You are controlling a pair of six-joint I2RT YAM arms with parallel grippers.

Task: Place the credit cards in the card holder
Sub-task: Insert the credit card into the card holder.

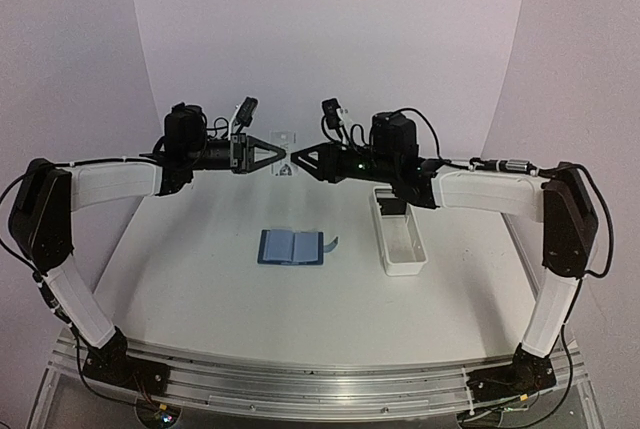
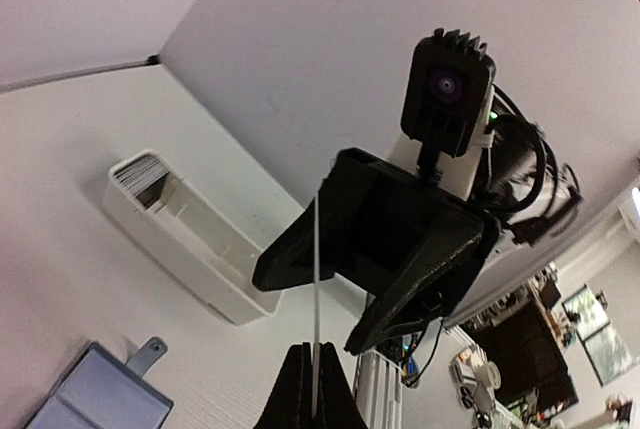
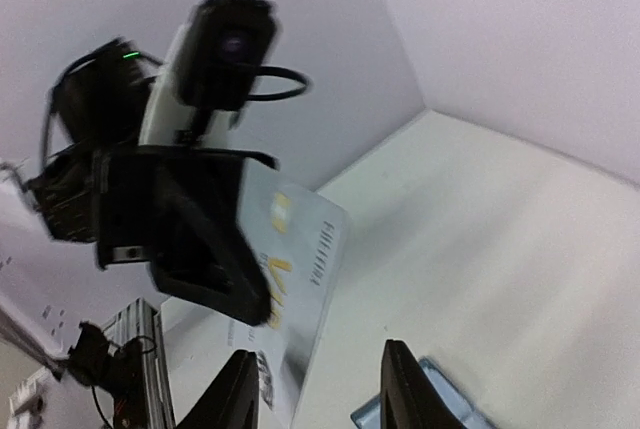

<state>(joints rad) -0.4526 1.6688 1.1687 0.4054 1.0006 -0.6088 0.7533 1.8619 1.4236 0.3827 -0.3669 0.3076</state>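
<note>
Your left gripper [image 2: 313,374] pinches one credit card [image 3: 295,269] upright in mid-air, just handed over by your right gripper [image 3: 318,389], which is opening to let go of it; the card holder [image 1: 291,247] lies unfolded below both.

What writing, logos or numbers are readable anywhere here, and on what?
credit card held in the left end effector: dark lettering and yellow marks, too blurred to read.
stacked cards in the white tray: print too small to read.
Nothing else shows legible text.
</note>
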